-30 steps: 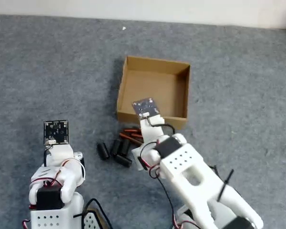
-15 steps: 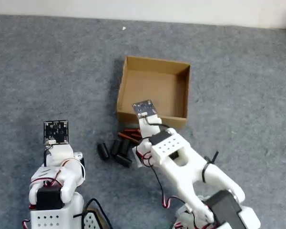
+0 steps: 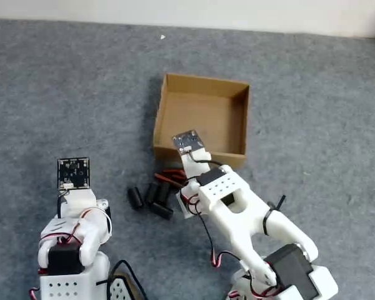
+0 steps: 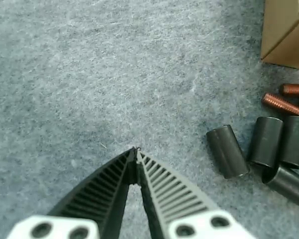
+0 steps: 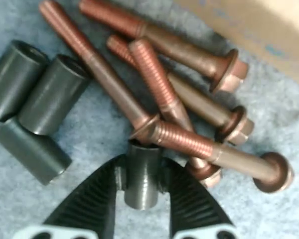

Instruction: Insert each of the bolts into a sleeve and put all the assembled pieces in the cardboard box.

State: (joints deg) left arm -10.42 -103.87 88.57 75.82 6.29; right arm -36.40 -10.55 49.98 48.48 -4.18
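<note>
While the left gripper (image 4: 135,154) hangs low over the grey tabletop (image 4: 114,74) with its fingers pressed together on nothing, the right gripper (image 5: 141,172) has its fingers closed against both sides of one dark sleeve (image 5: 140,194) at the near edge of the pile. Just beyond, five bolts (image 5: 159,94) lie loose and crossed, none seated in a sleeve, and four other sleeves (image 5: 45,94) lie beside them. Farther off, the cardboard box (image 3: 245,122) holds nothing. Assessment: no piece is assembled yet, and every insertion and boxing step remains.

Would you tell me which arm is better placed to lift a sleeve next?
Right. Its jaws grip a sleeve beside the bolts, while the left arm's jaws sit shut over bare carpet, apart from the other sleeves.
</note>
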